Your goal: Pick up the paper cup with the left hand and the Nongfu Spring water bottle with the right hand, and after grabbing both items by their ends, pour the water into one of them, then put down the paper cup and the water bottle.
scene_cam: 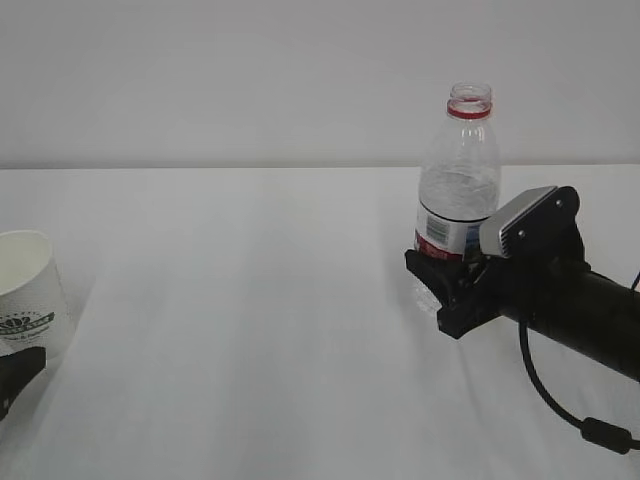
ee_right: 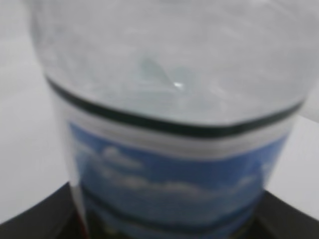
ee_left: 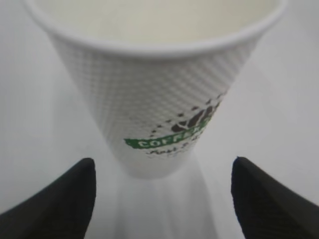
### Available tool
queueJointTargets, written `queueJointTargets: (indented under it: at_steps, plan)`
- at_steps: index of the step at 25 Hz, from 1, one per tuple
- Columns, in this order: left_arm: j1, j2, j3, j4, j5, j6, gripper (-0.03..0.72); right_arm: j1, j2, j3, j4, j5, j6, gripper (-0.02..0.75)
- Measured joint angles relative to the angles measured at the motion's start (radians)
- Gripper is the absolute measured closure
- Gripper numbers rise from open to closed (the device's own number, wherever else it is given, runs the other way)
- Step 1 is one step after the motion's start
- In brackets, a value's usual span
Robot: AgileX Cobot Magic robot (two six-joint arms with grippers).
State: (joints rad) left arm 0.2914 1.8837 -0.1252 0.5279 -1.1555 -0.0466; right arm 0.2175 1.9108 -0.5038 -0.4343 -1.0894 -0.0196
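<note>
The white tabletop (scene_cam: pixel 250 330) fills the lower two thirds of the exterior view, bare between two groups well apart. At right centre stands the Nongfu Spring water bottle (scene_cam: pixel 460 170), upright and capless, its red neck ring at the top. The right hand (scene_cam: pixel 445 290) reaches in from the lower right, and its jaws are clamped around the bottle's lower body at the label; in the right wrist view the bottle (ee_right: pixel 169 124) fills the frame and the dark jaw tips hug both lower corners. The bottle's base appears to rest on the tabletop, though the gripper hides it.

At the far left edge stands the paper cup (scene_cam: pixel 25 285), upright, with only a dark tip of the left hand (scene_cam: pixel 12 378) showing beneath it. In the left wrist view that gripper's jaws are spread wide, one in each lower corner, clear of the cup (ee_left: pixel 159 94), which sits ahead between them.

The step in hand looks like securing the cup. To do it well, the left gripper should advance until its pads flank the narrow lower wall, centred, then close gently: thin paper crushes easily. The bottle should stay vertical when lifted, since it is open.
</note>
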Motion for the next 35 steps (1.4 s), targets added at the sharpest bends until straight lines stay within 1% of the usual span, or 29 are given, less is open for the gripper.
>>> queueJointTargets:
  at_steps: [11,27,35]
  plan:
    - [0.0,0.004,-0.044,-0.002,0.0,0.0,0.058,0.0,0.0,0.0,0.0,0.0,0.0,0.288]
    - [-0.002,0.076,-0.129,0.008,0.0,-0.002,0.057,0.0,0.0,0.0,0.0,0.0,0.0,0.288]
    - [-0.002,0.093,-0.173,0.032,0.0,-0.04,0.058,0.0,0.0,0.0,0.0,0.0,0.0,0.288]
